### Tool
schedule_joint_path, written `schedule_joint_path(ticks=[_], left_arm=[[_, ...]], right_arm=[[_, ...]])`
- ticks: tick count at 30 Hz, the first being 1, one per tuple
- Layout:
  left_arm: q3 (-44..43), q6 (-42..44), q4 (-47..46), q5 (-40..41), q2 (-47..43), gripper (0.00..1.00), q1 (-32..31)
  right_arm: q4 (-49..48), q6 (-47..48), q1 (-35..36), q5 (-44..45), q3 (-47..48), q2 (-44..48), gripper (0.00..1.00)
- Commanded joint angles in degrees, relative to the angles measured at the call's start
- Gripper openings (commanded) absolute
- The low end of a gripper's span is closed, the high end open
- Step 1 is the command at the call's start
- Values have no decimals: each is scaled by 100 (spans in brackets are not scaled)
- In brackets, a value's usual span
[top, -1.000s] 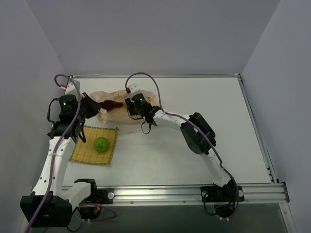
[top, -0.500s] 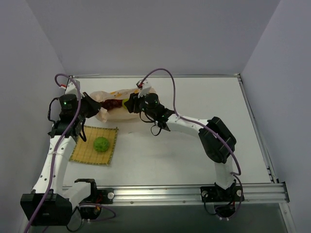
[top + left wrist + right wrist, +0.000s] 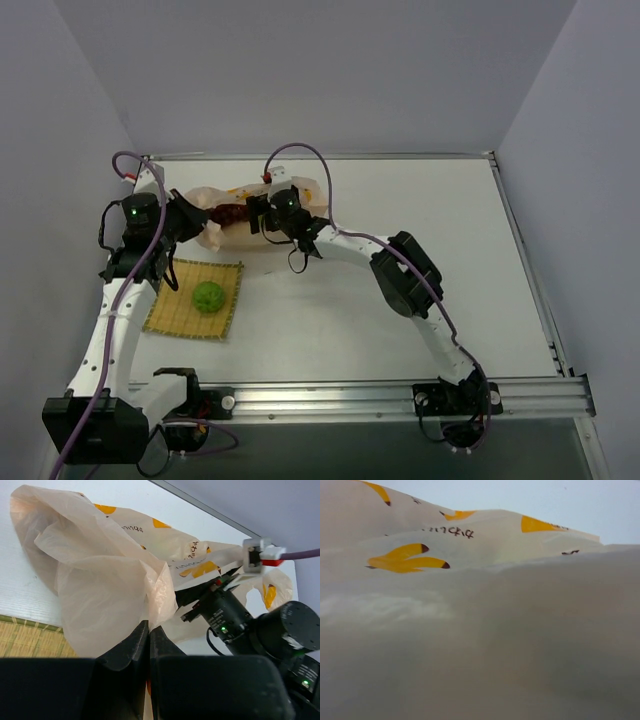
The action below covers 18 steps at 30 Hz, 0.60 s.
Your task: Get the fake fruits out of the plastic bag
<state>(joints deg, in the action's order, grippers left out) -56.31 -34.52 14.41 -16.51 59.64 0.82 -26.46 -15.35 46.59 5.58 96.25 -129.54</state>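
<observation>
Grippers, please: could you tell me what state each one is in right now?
Left gripper: shut on the plastic bag edge.
Right gripper: at the bag's mouth, jaws wide open.

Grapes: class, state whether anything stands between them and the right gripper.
Film of the bag fills the right wrist view, hiding the grapes; it likely lies between them and the right gripper.
</observation>
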Motion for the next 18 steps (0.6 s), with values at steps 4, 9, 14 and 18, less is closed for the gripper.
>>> schedule_joint_path(ticks=[4,9,14,18], left_arm=[[-38,-63,-237,-89,-57,2,32],[-2,-81,-246,-124,-40,2,23],[32,-134,-264,-115,48,2,24],[24,-142,-255,-107,92,2,24]], right_arm=[[132,50,26,663,684,-458,100],[176,15,-27,576,1281,-1064,100],[-271,-20,-36,365,1222,-1268,86],[-1035,-20,-36,356,633,-846,35]])
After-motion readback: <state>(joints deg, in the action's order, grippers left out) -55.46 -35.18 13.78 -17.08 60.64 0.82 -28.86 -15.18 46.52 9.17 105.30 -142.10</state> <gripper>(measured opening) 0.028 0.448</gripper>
